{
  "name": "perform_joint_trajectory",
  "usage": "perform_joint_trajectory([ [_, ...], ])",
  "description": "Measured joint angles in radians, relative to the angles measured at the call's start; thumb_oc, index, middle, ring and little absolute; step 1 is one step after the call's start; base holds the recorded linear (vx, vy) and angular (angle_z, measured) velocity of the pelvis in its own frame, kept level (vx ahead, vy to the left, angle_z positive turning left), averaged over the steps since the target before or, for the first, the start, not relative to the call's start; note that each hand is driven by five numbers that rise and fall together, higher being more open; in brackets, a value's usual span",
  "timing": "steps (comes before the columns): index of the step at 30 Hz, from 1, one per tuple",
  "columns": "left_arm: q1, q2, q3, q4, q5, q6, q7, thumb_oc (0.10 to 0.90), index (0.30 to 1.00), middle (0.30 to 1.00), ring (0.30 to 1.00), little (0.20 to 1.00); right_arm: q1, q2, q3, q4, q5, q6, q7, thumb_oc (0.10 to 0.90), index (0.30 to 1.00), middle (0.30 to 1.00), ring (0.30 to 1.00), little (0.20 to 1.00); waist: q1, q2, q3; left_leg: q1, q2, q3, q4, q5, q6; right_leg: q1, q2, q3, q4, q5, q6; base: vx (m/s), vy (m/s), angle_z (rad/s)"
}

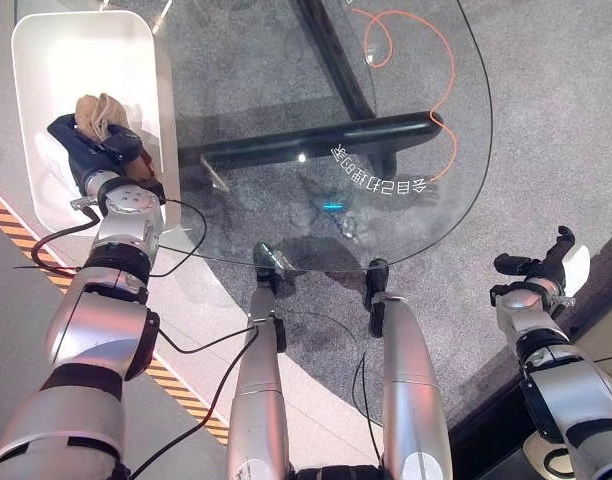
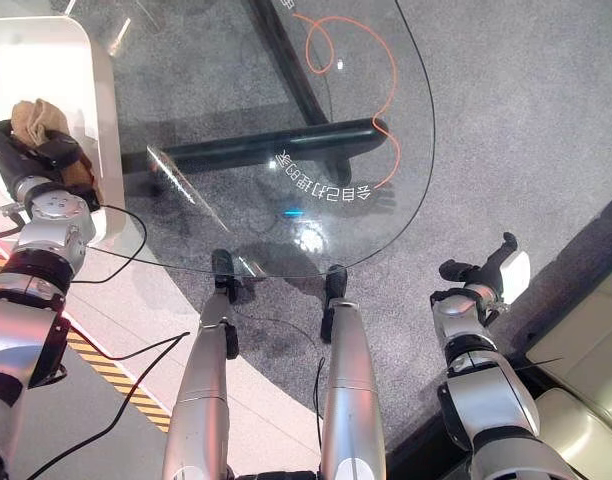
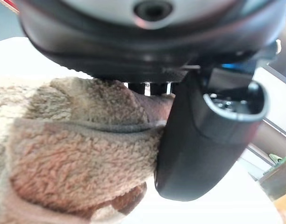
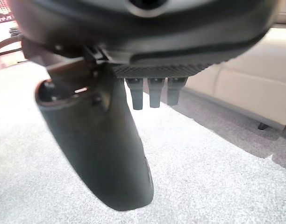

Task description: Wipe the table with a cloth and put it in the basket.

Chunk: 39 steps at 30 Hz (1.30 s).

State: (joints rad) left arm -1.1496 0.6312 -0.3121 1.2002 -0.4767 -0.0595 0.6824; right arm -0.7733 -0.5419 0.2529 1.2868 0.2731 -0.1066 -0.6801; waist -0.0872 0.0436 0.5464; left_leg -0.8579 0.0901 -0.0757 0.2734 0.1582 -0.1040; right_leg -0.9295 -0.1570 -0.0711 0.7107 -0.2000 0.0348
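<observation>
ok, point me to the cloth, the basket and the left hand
cloth (image 1: 99, 115), left eye view, on its bunched tan top.
basket (image 1: 46, 40), left eye view, on bare white floor inside.
left hand (image 1: 98, 150), left eye view, on its dark back, inside the basket.

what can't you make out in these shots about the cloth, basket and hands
- Cloth: its lower part is hidden behind the left hand in the eye views.
- Basket: far end cut off by the top edge in the left eye view.
- Right hand: its fingers are foreshortened in the right wrist view.
</observation>
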Motion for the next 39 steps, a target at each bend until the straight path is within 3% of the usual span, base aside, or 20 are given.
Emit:
perform_joint_trajectory([
  [2, 0.000, 0.002, -0.022, 0.000, 0.000, 0.005, 0.000, 0.493, 0.636, 0.636, 0.636, 0.593, 0.001, 0.000, 0.000, 0.000, 0.000, 0.000, 0.000, 0.800, 0.900, 0.900, 0.900, 0.900, 0.000, 0.000, 0.000, -0.001, 0.000, 0.000, 0.000, 0.001, -0.001, 0.000, 0.000, 0.000, 0.000, 0.000, 0.000, 0.00, 0.000, 0.00],
  [3, 0.000, 0.003, -0.030, -0.001, 0.000, 0.005, 0.000, 0.800, 0.900, 0.900, 0.900, 0.900, 0.001, 0.000, 0.000, 0.000, 0.000, 0.000, 0.000, 0.800, 0.900, 0.900, 0.900, 0.900, 0.000, 0.000, 0.000, -0.002, 0.000, 0.000, 0.000, 0.002, -0.002, -0.001, 0.000, 0.000, -0.001, 0.000, 0.000, 0.00, 0.000, 0.00],
  [30, -0.033, 0.012, -0.029, -0.001, -0.034, -0.001, 0.003, 0.800, 0.900, 0.900, 0.900, 0.900, 0.001, 0.002, 0.003, -0.001, -0.009, -0.001, 0.000, 0.800, 0.900, 0.900, 0.900, 0.900, 0.001, 0.000, 0.000, -0.006, 0.000, 0.000, 0.002, 0.002, -0.004, -0.003, 0.001, 0.000, -0.002, 0.000, 0.001, 0.00, -0.006, 0.00],
  [36, -0.025, 0.012, -0.005, -0.006, -0.063, -0.063, 0.042, 0.800, 0.900, 0.900, 0.900, 0.900, 0.004, 0.026, 0.002, -0.001, -0.008, -0.004, 0.000, 0.800, 0.900, 0.900, 0.900, 0.900, 0.001, 0.000, 0.000, 0.008, 0.003, -0.001, 0.006, 0.003, -0.004, 0.013, 0.004, -0.001, 0.002, 0.004, 0.001, -0.01, -0.056, -0.01],
  [39, 0.014, 0.015, 0.027, -0.048, -0.067, -0.118, 0.074, 0.800, 0.900, 0.900, 0.900, 0.900, 0.040, 0.049, 0.003, -0.001, -0.008, -0.008, 0.000, 0.800, 0.900, 0.900, 0.900, 0.900, 0.004, -0.002, 0.000, 0.069, 0.005, -0.001, -0.006, 0.003, -0.004, 0.076, 0.006, -0.002, -0.013, 0.004, 0.001, -0.03, -0.064, 0.00],
])
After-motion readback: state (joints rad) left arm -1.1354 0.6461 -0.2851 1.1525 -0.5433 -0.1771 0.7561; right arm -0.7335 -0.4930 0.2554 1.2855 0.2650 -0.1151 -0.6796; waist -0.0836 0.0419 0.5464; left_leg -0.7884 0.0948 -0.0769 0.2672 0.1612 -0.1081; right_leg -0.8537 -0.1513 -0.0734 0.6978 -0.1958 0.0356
